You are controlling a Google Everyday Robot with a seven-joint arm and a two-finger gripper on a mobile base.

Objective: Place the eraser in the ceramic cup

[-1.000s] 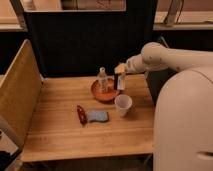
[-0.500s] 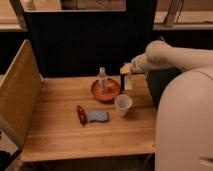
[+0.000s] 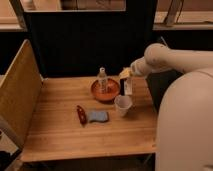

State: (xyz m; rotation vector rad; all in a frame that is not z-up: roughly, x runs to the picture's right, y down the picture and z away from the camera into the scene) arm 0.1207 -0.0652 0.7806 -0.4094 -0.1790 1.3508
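The white ceramic cup [image 3: 123,105] stands on the wooden table [image 3: 60,135], right of centre. My gripper [image 3: 126,80] hangs just above and slightly behind the cup, at the end of the white arm that reaches in from the right. It is shut on the eraser [image 3: 127,86], a slim block held upright with a white face and a dark side, its lower end a little above the cup's rim.
An orange-red bowl [image 3: 105,90] sits left of the gripper with a clear bottle [image 3: 102,80] standing in it. A small red object [image 3: 81,114] and a blue pad [image 3: 98,116] lie left of the cup. A tan panel [image 3: 17,95] borders the table's left side.
My gripper with the eraser has moved right, from over the bowl's edge to above the cup. The other objects have not moved.
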